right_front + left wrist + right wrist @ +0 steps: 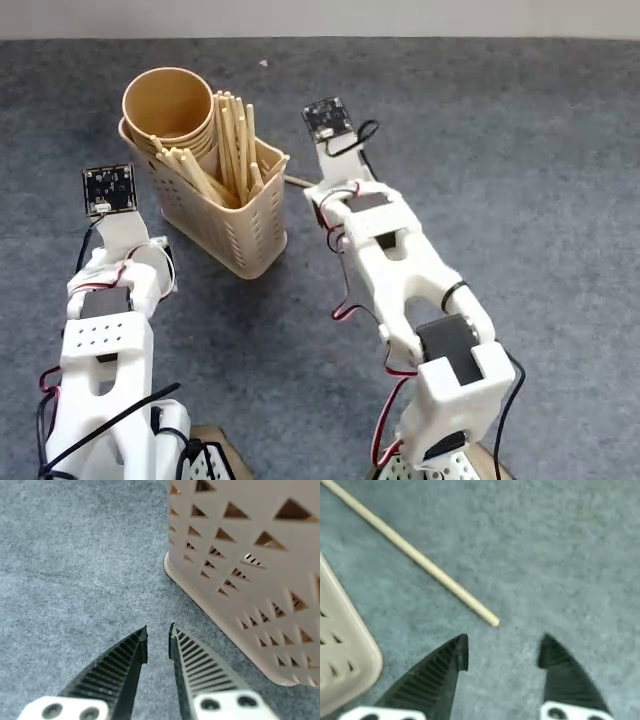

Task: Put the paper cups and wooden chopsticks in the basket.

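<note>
- High view: The basket [250, 235] stands on the grey carpet [520, 150] between the two arms. It already holds the stacked paper cups [168, 105] at its far-left end and a bundle of wooden chopsticks [232, 140] leaning beside them. One loose chopstick [296, 182] lies on the carpet just right of the basket's far-right corner, next to the right arm [400, 260]. The left arm [105, 300] sits to the left of the basket. I judge the task nearly done, with this last stick the step in hand.
- Left wrist view: The left gripper [158, 632] hangs over bare carpet just beside the basket wall [240, 555]. Its jaws stand a narrow slit apart, holding and touching nothing.
- Right wrist view: The right gripper [502, 650] is spread wide and empty above the carpet. The loose chopstick [420, 560] has its near end just beyond the gap between the tips, not touching either one, and a basket corner [340, 645] is close by. The next move likely calls for reaching a little farther to straddle the thin stick, lowering to the carpet and closing squarely so it does not roll away.
</note>
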You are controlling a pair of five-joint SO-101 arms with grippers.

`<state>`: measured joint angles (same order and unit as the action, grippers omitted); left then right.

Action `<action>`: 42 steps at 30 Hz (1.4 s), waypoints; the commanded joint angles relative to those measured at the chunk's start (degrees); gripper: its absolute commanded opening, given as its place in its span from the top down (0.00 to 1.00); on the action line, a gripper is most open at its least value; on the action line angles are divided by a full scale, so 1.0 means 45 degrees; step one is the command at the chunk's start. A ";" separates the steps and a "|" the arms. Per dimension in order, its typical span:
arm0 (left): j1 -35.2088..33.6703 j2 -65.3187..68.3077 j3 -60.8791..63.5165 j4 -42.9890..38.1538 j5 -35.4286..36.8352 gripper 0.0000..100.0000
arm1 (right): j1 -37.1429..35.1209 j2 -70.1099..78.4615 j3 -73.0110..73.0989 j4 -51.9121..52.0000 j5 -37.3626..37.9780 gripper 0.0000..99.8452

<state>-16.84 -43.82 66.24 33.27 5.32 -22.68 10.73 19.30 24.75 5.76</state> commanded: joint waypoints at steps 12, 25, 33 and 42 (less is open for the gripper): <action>-0.0068 -0.0322 -0.0029 -0.0215 -0.0078 0.90 | -0.0186 0.6535 -0.9446 0.6320 0.0156 0.74; -0.0068 -0.0322 -0.0029 -0.0215 -0.0078 0.90 | -0.0967 0.8078 -1.2376 0.6418 0.0195 0.74; -0.0127 -0.0322 -0.0029 -0.0215 -0.0078 0.90 | -0.1084 0.8059 -1.1165 0.6652 0.0156 0.99; -0.0127 -0.0322 -0.0029 -0.0215 -0.0078 0.90 | -0.0225 0.7492 -1.2259 1.0696 -0.0879 1.00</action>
<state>-16.84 -43.91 66.24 33.27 5.32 -25.93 47.21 -32.66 65.36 5.93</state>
